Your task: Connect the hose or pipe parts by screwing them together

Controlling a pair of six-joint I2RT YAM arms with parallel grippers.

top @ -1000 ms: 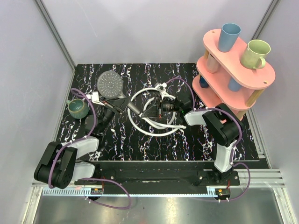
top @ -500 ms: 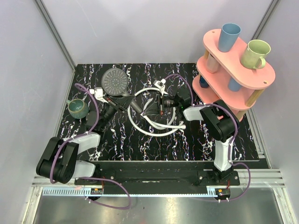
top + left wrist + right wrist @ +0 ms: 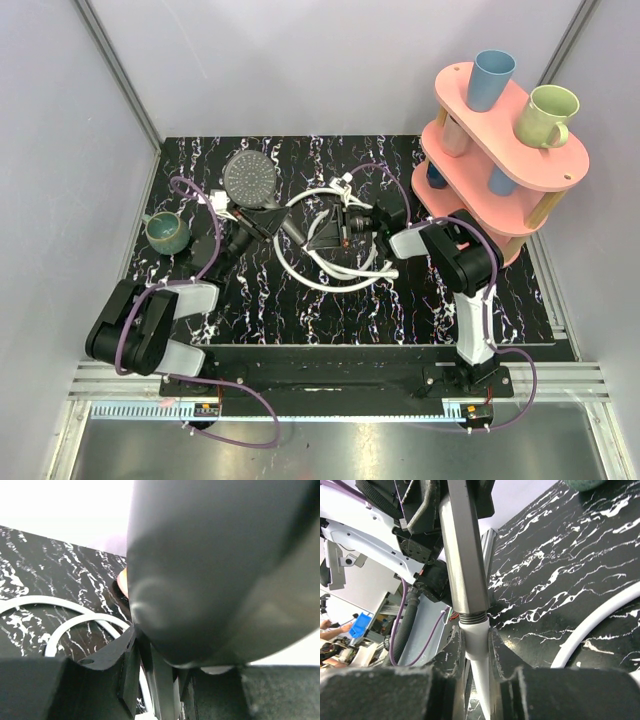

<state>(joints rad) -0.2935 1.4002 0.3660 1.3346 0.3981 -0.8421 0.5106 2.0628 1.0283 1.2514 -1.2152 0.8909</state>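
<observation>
The dark grey shower head [image 3: 250, 178] is held off the table, and its straight handle [image 3: 462, 555] runs towards the white hose [image 3: 330, 272], which lies coiled on the black marbled table [image 3: 400, 310]. My left gripper [image 3: 262, 220] is shut on the handle; in the left wrist view the head [image 3: 225, 570] fills the frame above my left gripper [image 3: 165, 680]. My right gripper [image 3: 322, 236] is shut on the hose's white end fitting [image 3: 475, 640]. The fitting sits in line against the handle's threaded end [image 3: 470, 616], between the fingers of my right gripper [image 3: 476, 650].
A pink three-tier shelf [image 3: 500, 150] stands at the back right, with a blue cup [image 3: 490, 78] and a green mug [image 3: 548, 115] on top. A teal mug [image 3: 166, 232] sits at the table's left edge. Purple cables [image 3: 205, 235] arc over both arms.
My left gripper has carried the shower head to the right, towards the hose end. My right gripper has shifted slightly back and left, so the handle's end and the fitting now meet.
</observation>
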